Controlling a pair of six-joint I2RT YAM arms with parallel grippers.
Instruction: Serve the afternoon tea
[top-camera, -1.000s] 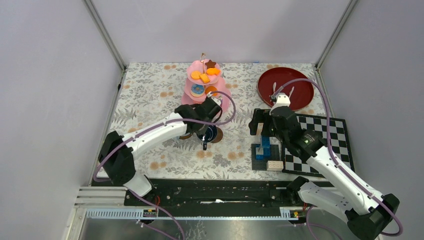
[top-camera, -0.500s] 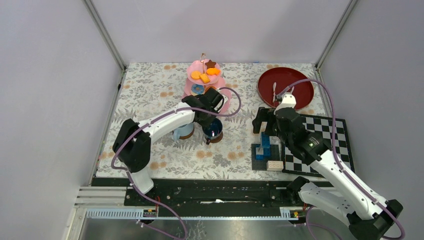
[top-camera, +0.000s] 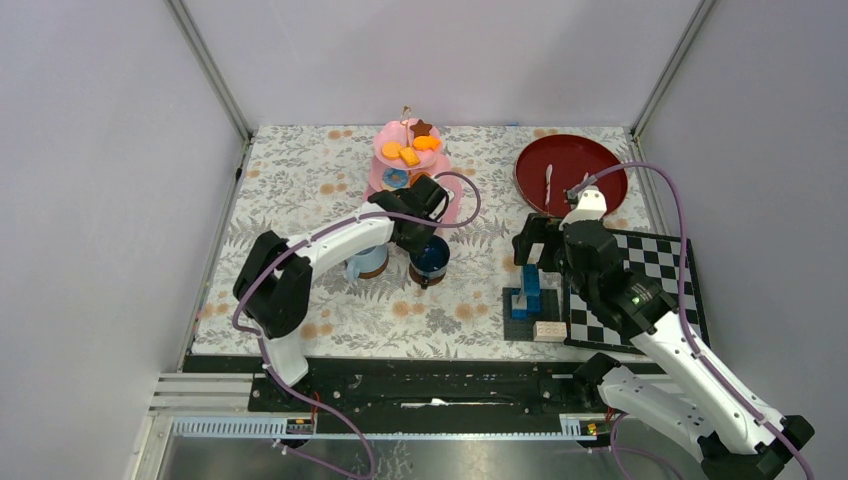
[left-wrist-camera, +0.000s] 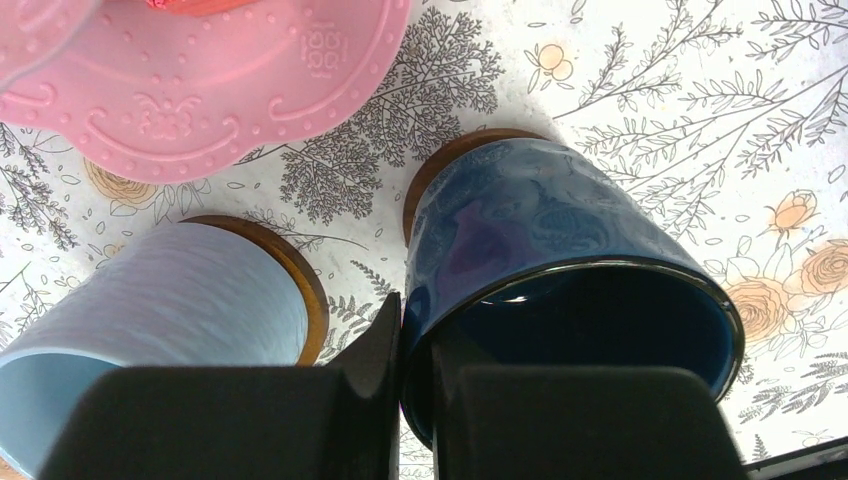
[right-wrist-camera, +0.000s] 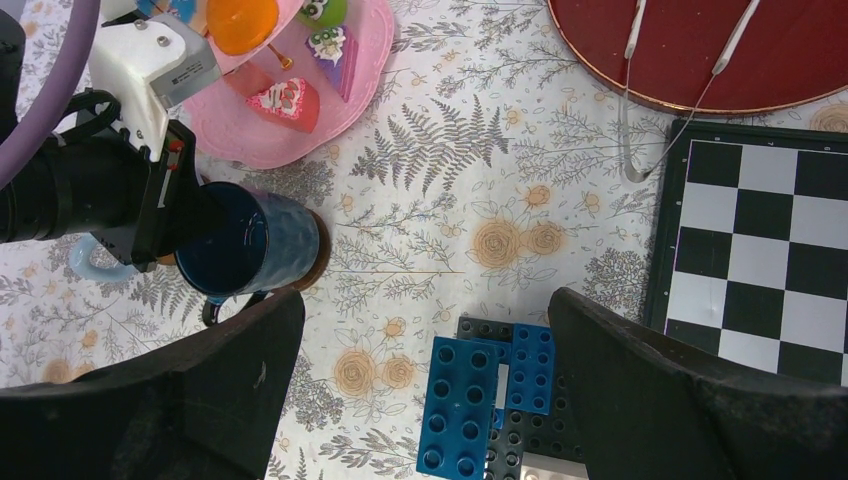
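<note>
My left gripper is shut on the rim of the dark-blue mug, one finger inside and one outside. The mug's base is over a brown saucer. The light-blue mug stands on a second saucer just to its left. Right behind them is the pink stand with small pastries. In the top view the left gripper is over the dark-blue mug. My right gripper hangs open above the blue blocks, with nothing between its fingers.
A blue block stack on a dark baseplate lies under the right gripper. The chequered board is to its right, and a red round tray with thin white utensils sits at the back right. Grey walls enclose the floral cloth.
The left arm carried the dark-blue mug a little right and back, over its saucer, and its elbow swung, uncovering the light-blue mug. The right arm drifted slightly right, still open.
</note>
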